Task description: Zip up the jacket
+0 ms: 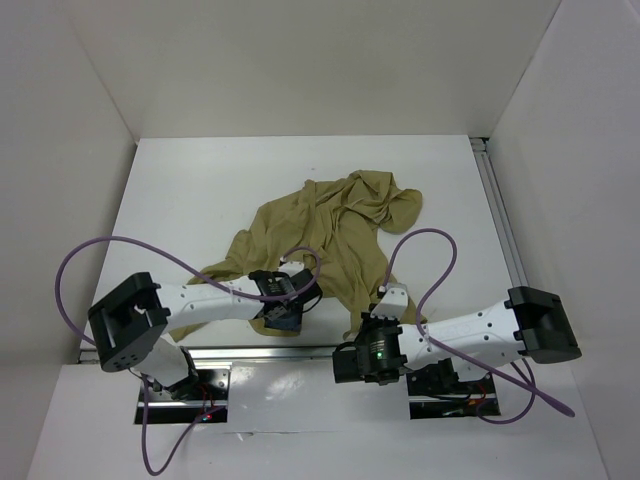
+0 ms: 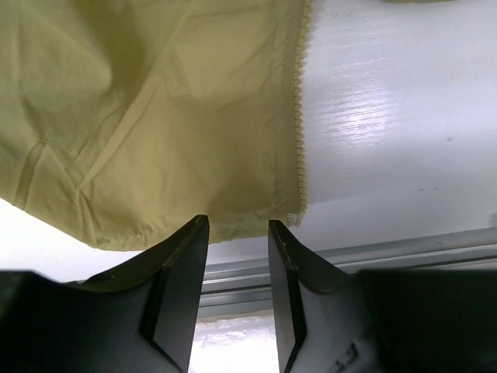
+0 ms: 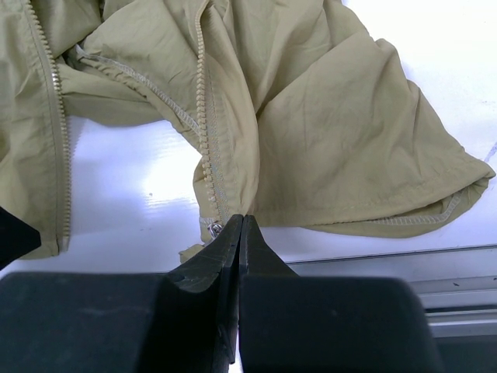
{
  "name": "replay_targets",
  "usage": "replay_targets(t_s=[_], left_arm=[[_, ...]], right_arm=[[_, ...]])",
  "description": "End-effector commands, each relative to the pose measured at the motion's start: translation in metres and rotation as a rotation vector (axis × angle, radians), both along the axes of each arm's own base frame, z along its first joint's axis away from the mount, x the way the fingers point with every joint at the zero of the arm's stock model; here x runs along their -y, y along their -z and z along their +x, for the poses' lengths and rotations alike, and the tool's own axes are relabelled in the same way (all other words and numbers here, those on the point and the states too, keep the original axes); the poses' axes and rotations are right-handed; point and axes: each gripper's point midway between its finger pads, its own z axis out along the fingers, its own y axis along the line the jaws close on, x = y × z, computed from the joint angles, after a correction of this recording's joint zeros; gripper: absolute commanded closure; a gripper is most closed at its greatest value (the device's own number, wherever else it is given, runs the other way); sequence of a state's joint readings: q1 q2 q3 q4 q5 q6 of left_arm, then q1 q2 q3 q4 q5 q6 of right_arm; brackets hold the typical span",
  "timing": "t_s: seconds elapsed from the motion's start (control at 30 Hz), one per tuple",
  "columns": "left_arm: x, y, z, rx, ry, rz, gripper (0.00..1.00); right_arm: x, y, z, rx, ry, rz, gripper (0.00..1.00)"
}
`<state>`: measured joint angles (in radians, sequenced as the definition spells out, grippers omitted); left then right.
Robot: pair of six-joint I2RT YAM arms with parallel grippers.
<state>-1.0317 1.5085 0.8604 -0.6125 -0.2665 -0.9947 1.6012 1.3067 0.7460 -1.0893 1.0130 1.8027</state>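
The khaki jacket [image 1: 340, 230] lies crumpled and unzipped at the table's middle. My left gripper [image 1: 285, 305] hovers over its near left hem, open and empty. In the left wrist view the gripper [image 2: 238, 227] has the jacket [image 2: 155, 116] just beyond its tips, with one zipper edge [image 2: 299, 116] running down to the hem corner. My right gripper [image 1: 383, 310] is at the near right hem. In the right wrist view it [image 3: 241, 221] is shut, its tips touching the hem of the jacket [image 3: 311, 116] beside the metal zipper slider [image 3: 213, 228]. Two separate zipper tracks [image 3: 206, 116] show there.
An aluminium rail [image 1: 260, 352] runs along the near table edge, also in both wrist views [image 2: 349, 256] [image 3: 388, 268]. Another rail [image 1: 500, 220] lines the right side. White walls enclose the table. Purple cables [image 1: 100, 250] loop over both arms.
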Motion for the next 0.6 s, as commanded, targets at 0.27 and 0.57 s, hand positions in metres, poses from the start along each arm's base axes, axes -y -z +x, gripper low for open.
replay_targets(t_s=[0.27,0.57], left_arm=[[-0.003,0.016,-0.007,-0.042,0.003,0.026,0.49],[-0.01,0.029,-0.011,-0.071,-0.008,0.07,0.46]], right_arm=[[0.001,-0.014,0.003,0.048,0.019,0.029,1.0],[0.002,-0.018,-0.001,0.06,0.005,0.025,1.0]])
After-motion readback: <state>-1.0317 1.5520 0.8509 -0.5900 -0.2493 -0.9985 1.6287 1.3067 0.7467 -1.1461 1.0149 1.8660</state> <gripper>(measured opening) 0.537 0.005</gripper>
